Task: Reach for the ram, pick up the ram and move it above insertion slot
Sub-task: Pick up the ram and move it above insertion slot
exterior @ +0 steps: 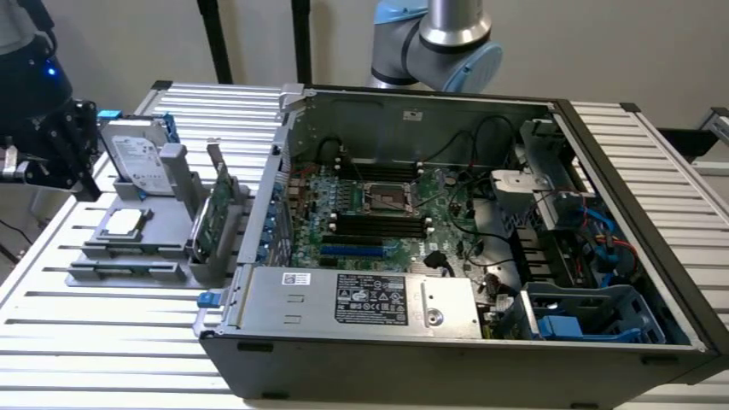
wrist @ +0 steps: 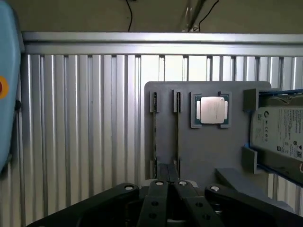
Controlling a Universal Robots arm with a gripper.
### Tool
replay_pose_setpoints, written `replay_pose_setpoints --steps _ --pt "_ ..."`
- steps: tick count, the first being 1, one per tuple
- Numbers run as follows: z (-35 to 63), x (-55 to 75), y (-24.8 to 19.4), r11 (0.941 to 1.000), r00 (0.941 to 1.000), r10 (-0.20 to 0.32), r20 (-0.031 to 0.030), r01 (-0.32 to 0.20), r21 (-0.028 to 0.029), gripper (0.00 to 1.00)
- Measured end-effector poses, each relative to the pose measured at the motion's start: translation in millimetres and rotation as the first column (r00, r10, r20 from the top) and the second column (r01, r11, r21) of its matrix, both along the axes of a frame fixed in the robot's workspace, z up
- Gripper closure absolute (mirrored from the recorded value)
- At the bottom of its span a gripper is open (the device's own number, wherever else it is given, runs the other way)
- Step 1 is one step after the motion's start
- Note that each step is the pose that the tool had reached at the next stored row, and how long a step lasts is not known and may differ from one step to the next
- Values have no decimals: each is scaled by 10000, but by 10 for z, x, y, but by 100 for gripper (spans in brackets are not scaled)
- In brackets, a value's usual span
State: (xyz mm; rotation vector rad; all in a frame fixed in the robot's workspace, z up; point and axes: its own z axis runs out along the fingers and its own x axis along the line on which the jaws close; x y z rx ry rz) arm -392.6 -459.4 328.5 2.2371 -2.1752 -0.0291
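Hovering by the grey holder (wrist: pixel 208 151), the tool (wrist: pixel 168 171) has its fingers (wrist: pixel 162 172) pressed together. Two thin boards (wrist: pixel 155 132) stand edge-on in the holder's slots, beside the processor (wrist: pixel 211 109).

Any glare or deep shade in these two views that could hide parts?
Exterior view: the slatted table reflects bright light, the open computer case is shaded inside, and a blue light glows at the exterior view's left. Wrist view: the processor lid glares almost white, while the claw is a dark shape.
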Motion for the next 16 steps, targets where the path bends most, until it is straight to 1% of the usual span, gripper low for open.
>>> replay_pose_setpoints --steps 2,5,7,8,10,11,12,13,14,16 --pt "-3 0 0 9993 9993 371 3 -371 1 89" --pt "-4 -1 0 9963 9963 865 6 -865 1 89" --pt "-4 -1 0 9959 9959 908 6 -908 0 89" --pt "-4 -1 0 9959 9959 909 7 -909 1 88" --pt "-4 -1 0 9958 9958 910 7 -910 1 76" --pt "-4 -1 0 9958 9958 910 6 -910 0 76" --pt "-4 -1 0 9958 9958 911 5 -911 0 70" --pt "-6 -1 0 9958 9958 910 4 -910 -1 70" --pt "-17 -2 0 9958 9958 911 7 -911 1 64" --pt "-54 -2 -1 9959 9959 910 7 -910 4 64"
